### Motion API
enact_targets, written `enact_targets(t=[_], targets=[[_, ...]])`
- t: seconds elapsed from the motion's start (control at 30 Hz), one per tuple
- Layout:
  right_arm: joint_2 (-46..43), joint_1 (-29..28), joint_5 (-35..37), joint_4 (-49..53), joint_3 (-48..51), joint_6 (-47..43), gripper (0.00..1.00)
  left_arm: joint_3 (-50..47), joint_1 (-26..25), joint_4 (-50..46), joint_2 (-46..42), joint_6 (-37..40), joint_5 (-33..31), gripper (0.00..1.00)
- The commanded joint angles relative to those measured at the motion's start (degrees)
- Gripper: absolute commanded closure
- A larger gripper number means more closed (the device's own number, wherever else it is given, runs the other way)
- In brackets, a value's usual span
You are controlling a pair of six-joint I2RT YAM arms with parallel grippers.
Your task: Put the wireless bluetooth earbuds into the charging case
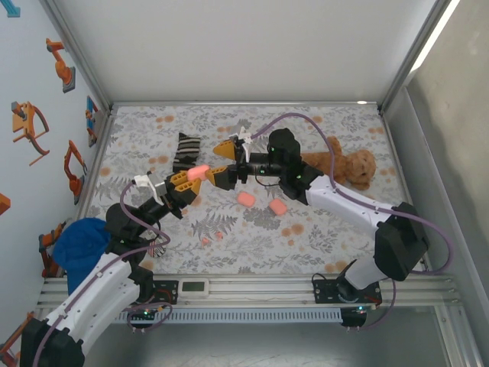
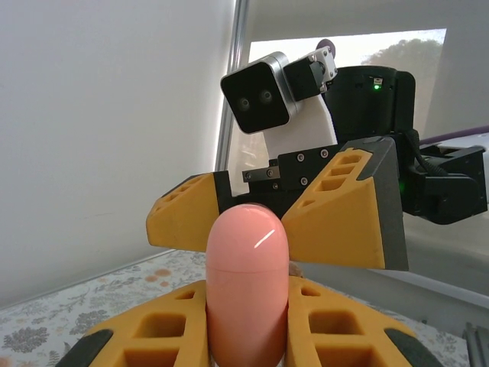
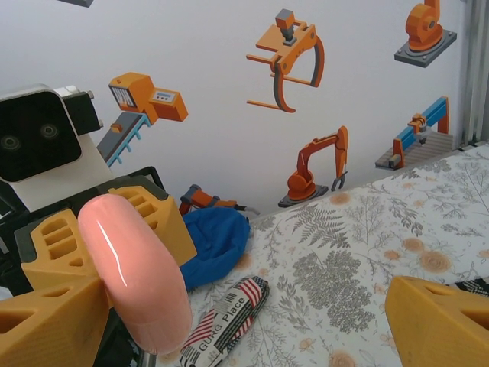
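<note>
- left gripper [image 1: 187, 182] is clamped tight on a pink charging case [image 1: 199, 173], holding it up off the bench [image 1: 336, 130], a bit left of centre in the top view
- from the left wrist camera the case sits bottom centre of the frame, upright with its rounded end up, squeezed between the two yellow fingers [image 2: 153, 332]
- right gripper [image 1: 218, 164] comes in from the right and faces it head on, fingers spread wide apart; in the top view one sits above the case's tip and one below, and I can't see either actually touching it
- right wrist camera has the case at the left side of the frame, tilted, and that gripper's own yellow finger [image 3: 443, 321] in the lower right corner is well apart from it
- the earbuds [image 1: 205, 240] are down on the bench: two tiny pink nubs just beside each other, lower middle of the top view, well apart from the held case
- two loose pink cases [image 1: 245, 199] also lie on the floral cloth just right of centre, near each other, below the right gripper
- other stuff lying around: a teddy bear [image 1: 348, 164] at the right side, a striped sock [image 1: 186, 153] just above the left gripper, a blue cloth [image 1: 80, 245] at the lower left edge
- the right wrist view also catches a flag-print sock [image 3: 229, 313] at bottom centre, lying just beside the blue cloth
</note>
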State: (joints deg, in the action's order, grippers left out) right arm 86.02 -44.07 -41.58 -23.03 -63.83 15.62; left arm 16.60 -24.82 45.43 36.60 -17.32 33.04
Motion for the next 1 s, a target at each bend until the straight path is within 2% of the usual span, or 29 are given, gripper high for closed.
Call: enact_targets(t=[0.0, 0.77, 0.97], targets=[[0.5, -0.3, 0.2, -1.3, -2.6, -1.1, 0.09, 0.7, -0.3, 2.4, -0.7, -0.5, 1.9, 1.00], [1.7, -0.2, 3.0, 1.6, -6.9, -2.7, 0.10, 0.8, -0.3, -2.8, -4.6, 0.7, 2.5, 1.00], [-2.1, -0.2, 2.8, 2.4, -5.9, -2.8, 0.10, 0.3, -0.3, -6.5, -6.6, 1.4, 0.6, 1.00]])
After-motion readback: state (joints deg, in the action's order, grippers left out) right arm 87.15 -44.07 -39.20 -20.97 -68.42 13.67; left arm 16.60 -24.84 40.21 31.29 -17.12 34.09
